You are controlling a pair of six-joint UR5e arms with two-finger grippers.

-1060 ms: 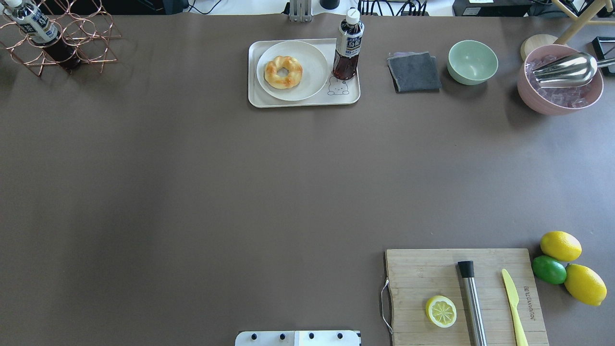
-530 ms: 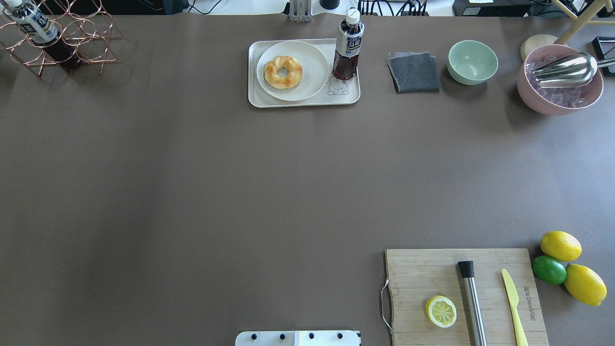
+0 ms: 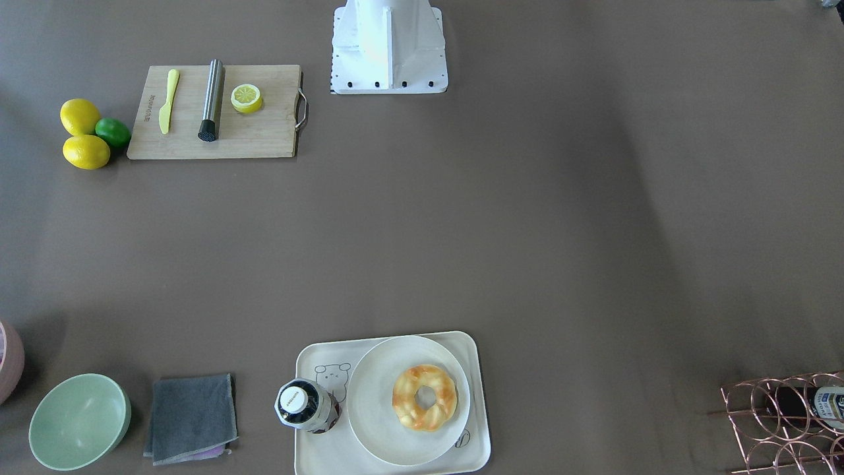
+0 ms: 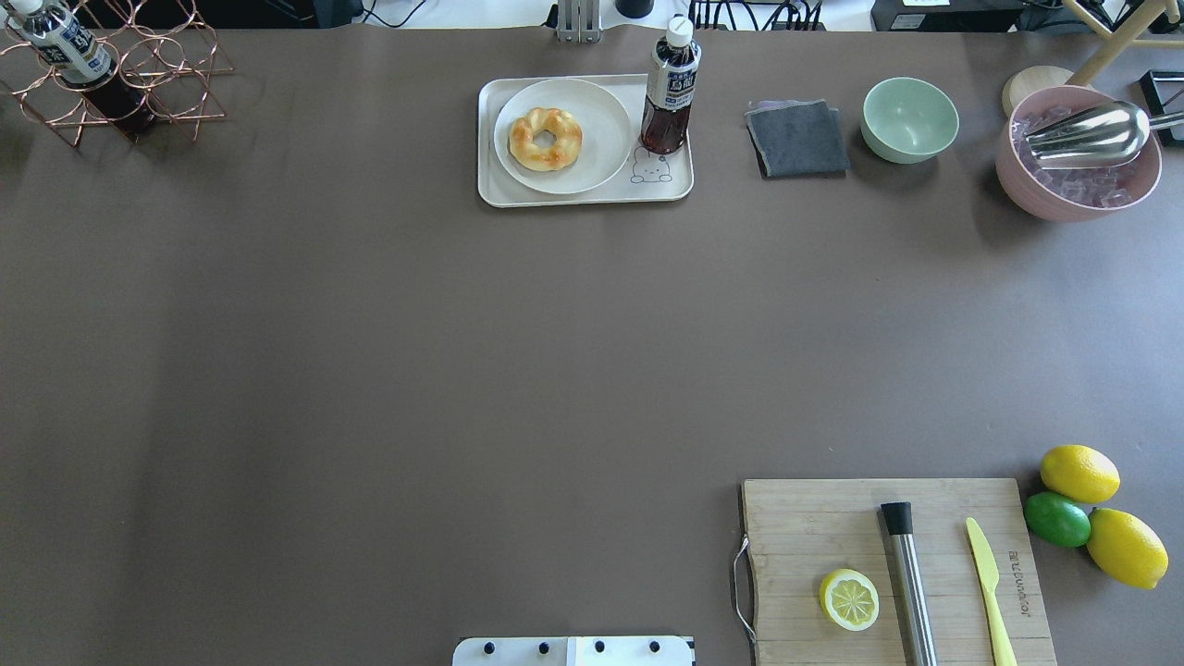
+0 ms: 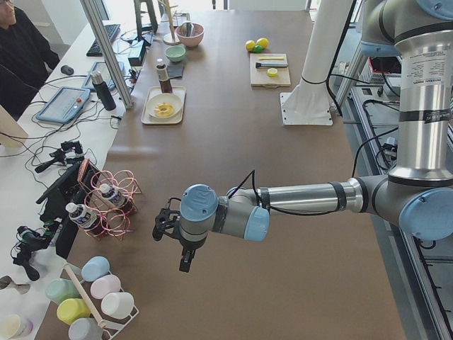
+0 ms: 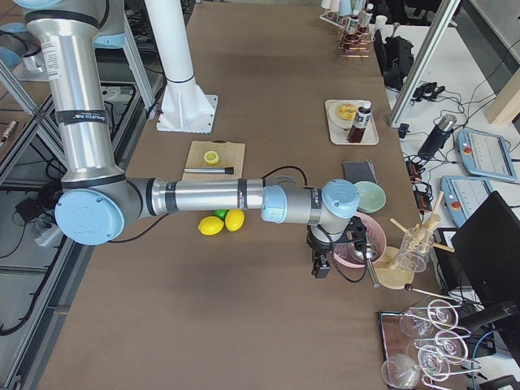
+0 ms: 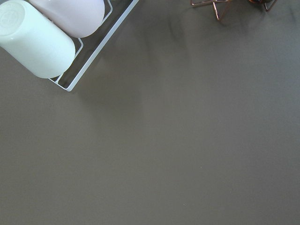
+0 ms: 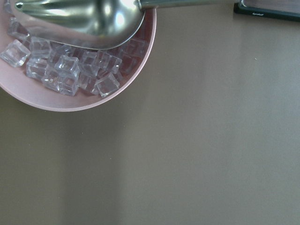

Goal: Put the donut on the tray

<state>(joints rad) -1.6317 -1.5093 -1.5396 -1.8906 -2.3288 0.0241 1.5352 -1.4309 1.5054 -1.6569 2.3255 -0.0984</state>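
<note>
The donut (image 4: 546,139) lies on a round white plate (image 4: 606,120) that sits on the cream tray (image 4: 583,197) at the table's far middle. It also shows in the front-facing view (image 3: 424,397), with the tray (image 3: 316,452) under the plate. Neither gripper shows in the overhead or front-facing view. My left gripper (image 5: 185,262) hangs over the table's left end, near the copper rack. My right gripper (image 6: 318,266) hangs over the right end, beside the pink ice bowl. Both are open.
A tea bottle (image 4: 669,92) stands on the tray's right part. A grey cloth (image 4: 797,139), green bowl (image 4: 910,118) and pink ice bowl with a scoop (image 4: 1078,157) line the far right. A cutting board (image 4: 888,573) with a lemon half, lemons and a lime sit near right.
</note>
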